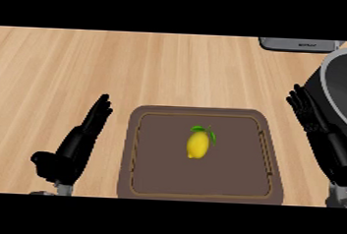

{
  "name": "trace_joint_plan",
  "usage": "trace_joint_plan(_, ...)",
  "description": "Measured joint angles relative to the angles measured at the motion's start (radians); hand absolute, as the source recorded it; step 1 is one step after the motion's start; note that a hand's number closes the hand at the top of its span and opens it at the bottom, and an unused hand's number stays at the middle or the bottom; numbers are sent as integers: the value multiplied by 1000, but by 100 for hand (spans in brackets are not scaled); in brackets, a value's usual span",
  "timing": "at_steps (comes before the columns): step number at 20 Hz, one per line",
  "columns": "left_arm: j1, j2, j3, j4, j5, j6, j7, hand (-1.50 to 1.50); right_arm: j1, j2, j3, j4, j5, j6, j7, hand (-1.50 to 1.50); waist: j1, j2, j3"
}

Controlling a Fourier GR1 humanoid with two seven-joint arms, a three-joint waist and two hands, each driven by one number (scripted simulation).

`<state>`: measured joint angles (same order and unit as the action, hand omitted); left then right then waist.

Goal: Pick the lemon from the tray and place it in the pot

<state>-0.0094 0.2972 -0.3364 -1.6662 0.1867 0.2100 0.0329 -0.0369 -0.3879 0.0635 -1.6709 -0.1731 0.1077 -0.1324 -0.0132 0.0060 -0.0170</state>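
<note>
A yellow lemon [198, 144] with green leaves lies near the middle of the dark brown tray [149, 152]. The grey pot [345, 84] stands at the right edge, only partly in view. My left hand [77, 144] rests open left of the tray, fingers pointing up the counter. On the tray's right side, between tray and pot, is my right hand [317, 130], open with straight fingers. Neither hand touches the lemon.
A grey object [299, 44] sits at the top right, cut off by the view's edge, behind the pot. The wooden counter [135, 63] stretches across the view beyond the tray.
</note>
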Motion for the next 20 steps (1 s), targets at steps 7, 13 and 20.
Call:
trace_joint_plan(7, -130, 17, 160, 17, 24, 36, -6, 0, -178, -134, -78, 2, -89, 140, 96, 150, 20, -6, 7)
trace_joint_plan(13, -213, 17, 248, 62, 58, 47, 4, 0, -161, -190, -58, 48, 183, 38, 0, -150, 14, -3, 14)
trace_joint_plan(20, -224, 19, 296, 83, 67, 23, 1, 0, -90, -228, 3, -82, 331, 71, -44, -150, 10, -7, 16)
